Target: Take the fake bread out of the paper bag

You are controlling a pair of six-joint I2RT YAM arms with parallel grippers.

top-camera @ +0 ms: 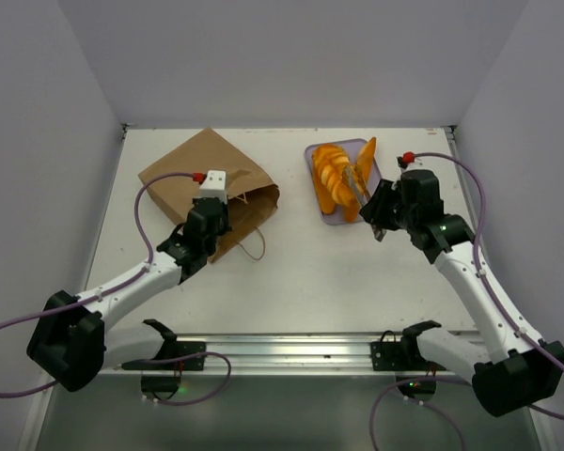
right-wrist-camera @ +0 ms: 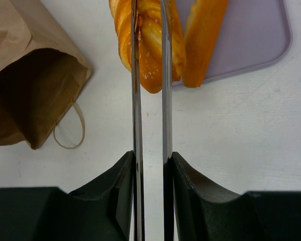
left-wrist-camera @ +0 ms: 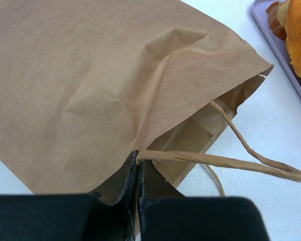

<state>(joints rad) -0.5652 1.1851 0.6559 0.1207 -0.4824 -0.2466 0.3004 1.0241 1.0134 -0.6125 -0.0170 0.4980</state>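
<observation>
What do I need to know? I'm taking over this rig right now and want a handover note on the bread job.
Left gripper: jaws shut on the mouth edge of the large creased brown paper bag, which lies on its side.
Right gripper: jaws shut on the thin metal tongs, whose tips straddle a twisted orange-golden toy loaf at the edge of the flat lavender tray.
Done: several fake bread pieces lie on the tray.
Left: the bag's inside is dark, so check whether any bread remains.

white table (top-camera: 291, 272), plain pale grey walls (top-camera: 291, 56)
</observation>
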